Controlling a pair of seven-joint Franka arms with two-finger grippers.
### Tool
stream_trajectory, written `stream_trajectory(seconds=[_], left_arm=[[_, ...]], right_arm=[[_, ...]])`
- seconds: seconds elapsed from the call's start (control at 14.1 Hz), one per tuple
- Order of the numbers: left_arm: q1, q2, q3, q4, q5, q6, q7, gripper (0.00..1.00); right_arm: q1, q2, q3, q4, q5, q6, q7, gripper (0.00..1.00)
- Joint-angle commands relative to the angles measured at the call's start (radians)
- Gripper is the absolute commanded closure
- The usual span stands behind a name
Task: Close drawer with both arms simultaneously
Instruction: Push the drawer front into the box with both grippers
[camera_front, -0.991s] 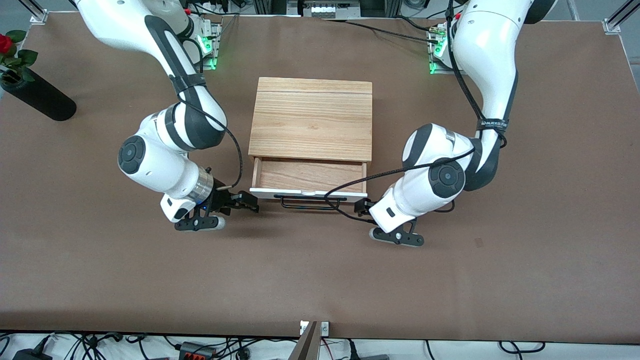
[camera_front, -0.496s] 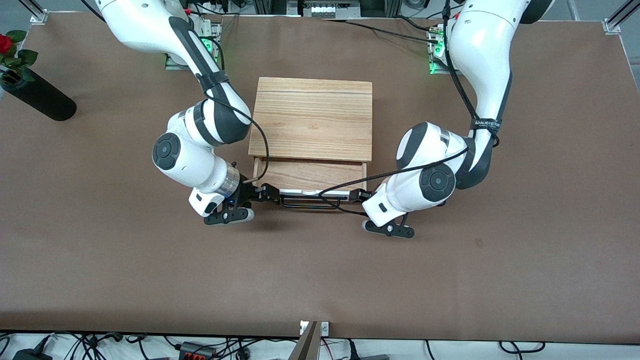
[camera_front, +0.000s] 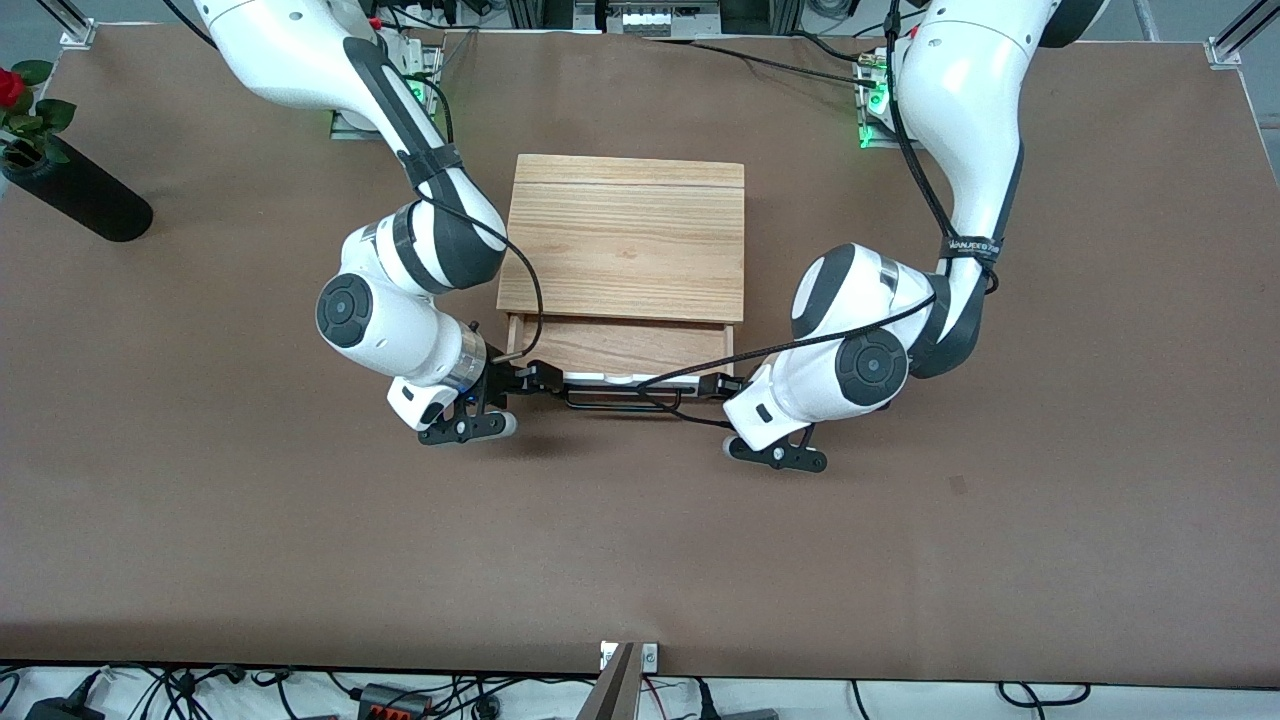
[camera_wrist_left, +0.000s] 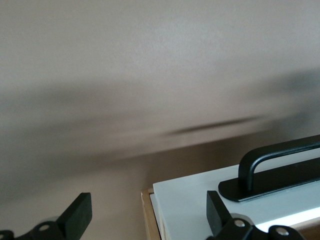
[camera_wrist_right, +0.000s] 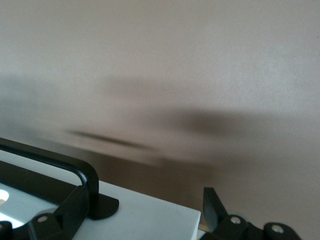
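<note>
The light-oak box (camera_front: 625, 235) stands mid-table. Its drawer (camera_front: 620, 347) is partly out, with its white front panel (camera_front: 600, 379) and black wire handle (camera_front: 610, 402) toward the front camera. My right gripper (camera_front: 530, 380) is open at the panel's corner toward the right arm's end; in the right wrist view (camera_wrist_right: 144, 207) its fingers (camera_wrist_right: 75, 205) straddle the panel (camera_wrist_right: 145, 217) beside the handle (camera_wrist_right: 60, 162). My left gripper (camera_front: 722, 385) is open at the other corner; in the left wrist view (camera_wrist_left: 147, 215) its fingers (camera_wrist_left: 217, 212) straddle the panel (camera_wrist_left: 190, 200) next to the handle (camera_wrist_left: 280, 160).
A black vase (camera_front: 75, 190) with a red rose (camera_front: 10, 85) lies at the right arm's end of the table. Black cables hang from both wrists across the drawer front. Brown table (camera_front: 640, 540) stretches wide toward the front camera.
Both grippers have moved in a little at the two ends of the drawer's front panel. The drawer has slid a little way into the box.
</note>
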Motion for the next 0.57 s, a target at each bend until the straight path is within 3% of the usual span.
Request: stream_trajectory(seconds=[0.0,0.5], left_arm=[[-0.015,-0.005,-0.014,-0.020,-0.022,-0.120,0.014,0.00],[-0.006,-0.009,-0.051,-0.038,-0.023,-0.208,0.015,0.00]], right_arm=[[0.007,-0.004,-0.003,-0.008,0.013,-0.061,-0.009,0.00],[0.008,-0.008,-0.003,-0.008,0.013,-0.227,-0.001,0.00]])
